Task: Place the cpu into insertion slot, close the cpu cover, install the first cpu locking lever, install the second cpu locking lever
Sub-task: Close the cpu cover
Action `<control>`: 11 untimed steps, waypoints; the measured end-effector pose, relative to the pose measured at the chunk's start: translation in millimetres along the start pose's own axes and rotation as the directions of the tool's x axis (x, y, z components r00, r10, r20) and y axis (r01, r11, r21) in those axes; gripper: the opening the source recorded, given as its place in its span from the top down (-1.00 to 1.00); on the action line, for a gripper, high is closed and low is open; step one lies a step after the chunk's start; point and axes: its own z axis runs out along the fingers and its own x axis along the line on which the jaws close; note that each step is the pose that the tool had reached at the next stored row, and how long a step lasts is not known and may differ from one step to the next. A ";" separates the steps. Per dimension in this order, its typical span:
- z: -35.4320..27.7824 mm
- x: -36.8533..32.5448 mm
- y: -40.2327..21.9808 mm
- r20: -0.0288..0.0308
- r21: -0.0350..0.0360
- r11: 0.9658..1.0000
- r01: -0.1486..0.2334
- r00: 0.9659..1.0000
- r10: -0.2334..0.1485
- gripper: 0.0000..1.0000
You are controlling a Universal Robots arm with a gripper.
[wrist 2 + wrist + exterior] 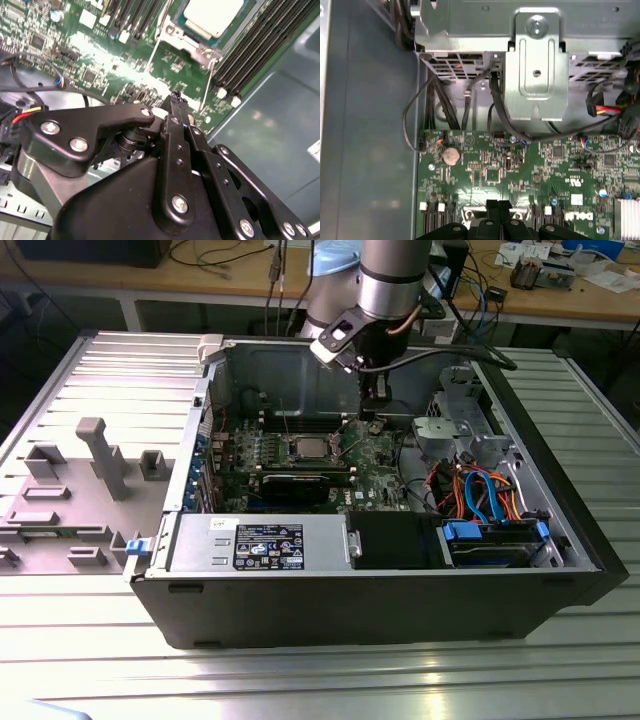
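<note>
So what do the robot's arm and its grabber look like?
The arm is a fat silvery tube with black rings and a pale blue cap near the top. A black cable loops away from it. The gripper is black, built from flat jointed bars dotted with shiny silver screws.

ribbed metal table: open computer case, grey fixture tray beside.

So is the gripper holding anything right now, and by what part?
Nothing, as far as shows: the gripper is shut with nothing between its jaws, tips low over the circuit board. The cpu lies seated on the board, apart from the gripper.
</note>
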 end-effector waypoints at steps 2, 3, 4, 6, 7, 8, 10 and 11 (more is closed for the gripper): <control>2.9 -0.2 4.2 0.001 0.000 1.000 0.008 1.000 -0.008 0.79; 3.9 -0.2 5.5 0.001 0.000 1.000 0.009 1.000 -0.009 0.79; 4.9 -0.2 6.8 0.002 0.000 1.000 0.010 1.000 -0.010 0.79; 7.4 -0.4 9.5 0.002 0.000 1.000 0.011 1.000 -0.011 0.79; 8.7 -0.4 10.5 0.002 0.001 1.000 0.011 1.000 -0.011 0.79; 9.8 -0.4 11.0 0.002 0.001 1.000 0.011 1.000 -0.011 0.79; 12.3 -0.5 11.2 0.002 0.001 1.000 0.011 1.000 -0.011 0.79; 15.2 -0.6 11.1 0.002 0.001 1.000 0.011 1.000 -0.011 0.79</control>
